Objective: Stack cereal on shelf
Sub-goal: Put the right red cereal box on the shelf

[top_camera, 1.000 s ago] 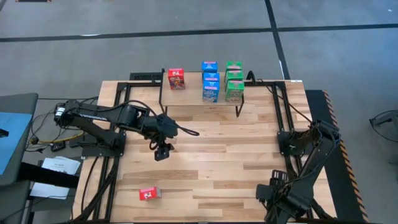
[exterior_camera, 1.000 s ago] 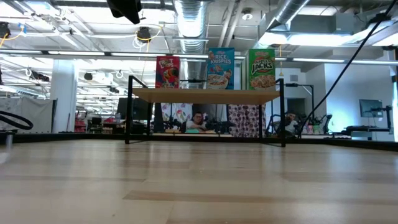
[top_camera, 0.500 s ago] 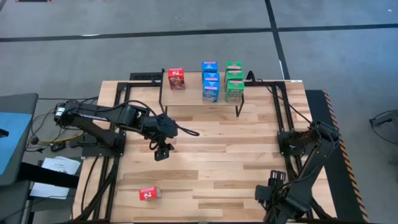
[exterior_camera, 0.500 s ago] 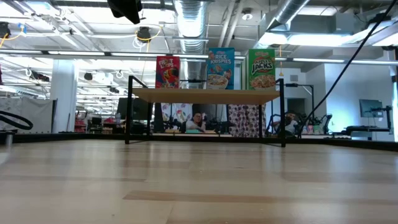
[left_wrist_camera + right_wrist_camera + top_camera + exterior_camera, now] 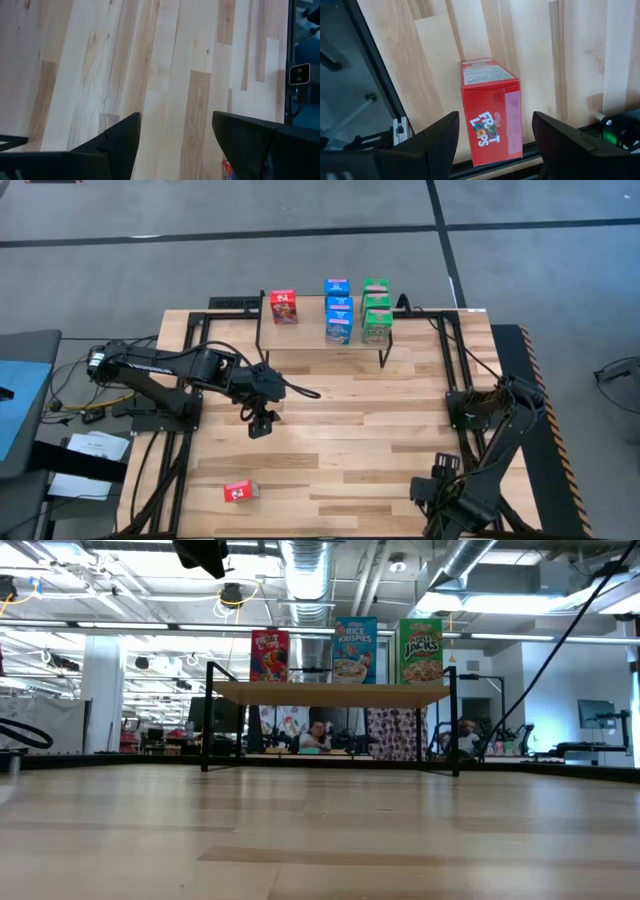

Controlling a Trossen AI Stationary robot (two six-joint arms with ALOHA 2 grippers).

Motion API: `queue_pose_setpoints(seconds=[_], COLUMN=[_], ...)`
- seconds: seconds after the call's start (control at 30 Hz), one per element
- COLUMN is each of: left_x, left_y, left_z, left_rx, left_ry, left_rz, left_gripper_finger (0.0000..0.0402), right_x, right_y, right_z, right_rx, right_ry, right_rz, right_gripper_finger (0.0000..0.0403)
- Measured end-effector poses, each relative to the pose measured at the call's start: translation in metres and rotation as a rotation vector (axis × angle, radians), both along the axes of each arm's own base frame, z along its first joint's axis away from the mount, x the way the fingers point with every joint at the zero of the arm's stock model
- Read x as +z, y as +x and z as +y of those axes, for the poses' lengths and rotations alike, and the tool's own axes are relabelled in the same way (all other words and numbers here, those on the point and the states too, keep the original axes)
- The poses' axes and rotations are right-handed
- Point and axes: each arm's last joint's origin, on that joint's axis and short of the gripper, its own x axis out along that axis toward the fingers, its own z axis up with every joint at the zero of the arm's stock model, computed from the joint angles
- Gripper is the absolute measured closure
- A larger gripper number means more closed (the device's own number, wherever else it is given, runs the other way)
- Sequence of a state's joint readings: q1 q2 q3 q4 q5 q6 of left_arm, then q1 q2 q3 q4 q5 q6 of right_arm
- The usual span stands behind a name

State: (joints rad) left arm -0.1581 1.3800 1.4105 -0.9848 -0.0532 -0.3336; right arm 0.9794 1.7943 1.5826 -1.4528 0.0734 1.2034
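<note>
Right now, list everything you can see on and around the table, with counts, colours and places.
Slatted wooden tabletop: one, light wood, under everything.
Small wood-topped shelf on black legs: one, at the table's far edge.
Blue cardboard cereal boxes: three, in a row on the shelf.
Green cardboard cereal boxes: three, in a row on the shelf beside the blue ones.
Red cardboard cereal boxes: three; one on the shelf, one lying on the table's near left, one at the table's edge under the right arm.
People: two, beyond the table.
Left gripper: open, above mid-table.
Right gripper: open, over that third red box.
</note>
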Motion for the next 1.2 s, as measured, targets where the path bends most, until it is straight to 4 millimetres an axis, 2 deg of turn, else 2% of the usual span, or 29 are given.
queue_pose_setpoints(seconds=[0.23,0.77,0.97,1.2], left_x=[0.000,0.000,0.000,0.000], left_y=[0.000,0.000,0.000,0.000], left_z=[0.000,0.000,0.000,0.000], left_rx=[0.000,0.003,0.003,-0.002], left_ry=[0.000,0.004,0.005,0.010], left_rz=[0.000,-0.001,-0.001,-0.001], left_gripper_finger=[0.0168,0.0168,0.0168,0.0168], right_x=[-0.010,-0.009,-0.029,-0.034], right_y=[0.002,0.008,0.007,0.009], right_z=[0.004,0.000,-0.003,-0.006], right_rx=[0.020,-0.003,-0.016,-0.026], right_ry=[-0.015,-0.008,0.017,0.033], right_rz=[0.044,0.035,0.113,0.138], right_gripper_finger=[0.0127,0.0127,0.0127,0.0128])
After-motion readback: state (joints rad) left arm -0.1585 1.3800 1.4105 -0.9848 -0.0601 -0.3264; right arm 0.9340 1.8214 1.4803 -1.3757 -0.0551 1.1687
